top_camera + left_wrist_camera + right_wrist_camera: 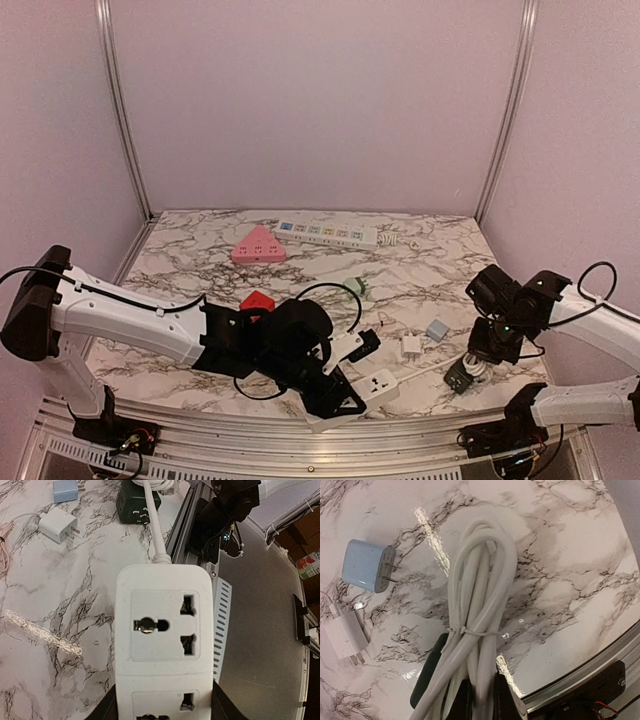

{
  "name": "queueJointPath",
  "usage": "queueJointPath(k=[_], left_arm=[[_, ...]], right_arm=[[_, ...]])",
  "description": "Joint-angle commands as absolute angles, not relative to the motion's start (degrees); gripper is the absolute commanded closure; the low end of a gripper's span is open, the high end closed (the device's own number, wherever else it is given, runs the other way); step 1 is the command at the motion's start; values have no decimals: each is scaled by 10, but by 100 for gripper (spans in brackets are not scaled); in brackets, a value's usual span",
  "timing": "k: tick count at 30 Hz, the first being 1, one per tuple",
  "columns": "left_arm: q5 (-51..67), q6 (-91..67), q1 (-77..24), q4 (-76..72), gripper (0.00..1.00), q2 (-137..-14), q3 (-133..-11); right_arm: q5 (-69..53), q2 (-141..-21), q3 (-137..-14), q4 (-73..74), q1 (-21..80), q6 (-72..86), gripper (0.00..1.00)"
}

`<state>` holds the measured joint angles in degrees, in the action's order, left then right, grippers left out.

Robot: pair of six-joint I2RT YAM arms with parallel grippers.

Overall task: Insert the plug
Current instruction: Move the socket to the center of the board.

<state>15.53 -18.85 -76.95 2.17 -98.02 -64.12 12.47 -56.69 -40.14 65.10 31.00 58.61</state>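
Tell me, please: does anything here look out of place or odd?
The white cord bundle is tied up with a thin tie, and the right gripper is shut on this cord, not on the dark green plug beside it.

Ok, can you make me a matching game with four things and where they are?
Things:
1 pink triangle
2 blue charger
3 socket block
4 cable bundle

Places:
a in the right gripper
b in the left gripper
c beside the white charger
d far side, by the long strip

Pairs: 1-d, 2-c, 3-b, 4-a
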Motion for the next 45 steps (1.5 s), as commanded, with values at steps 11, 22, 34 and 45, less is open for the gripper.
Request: queueJointPath(k=[11, 22, 34, 45], left_arm=[[107, -155, -699, 84, 100, -954, -669], [60, -22, -638, 184, 100, -975, -680], [50, 88, -665, 185, 100, -1014, -672], [29, 138, -692, 182, 100, -1092, -704]], right_arm=[[163, -646, -342, 300, 366, 715, 100], [230, -674, -408, 268, 388, 760, 100], [276, -522, -292, 414, 518, 923, 100], [292, -666, -278, 415, 593, 978, 86]])
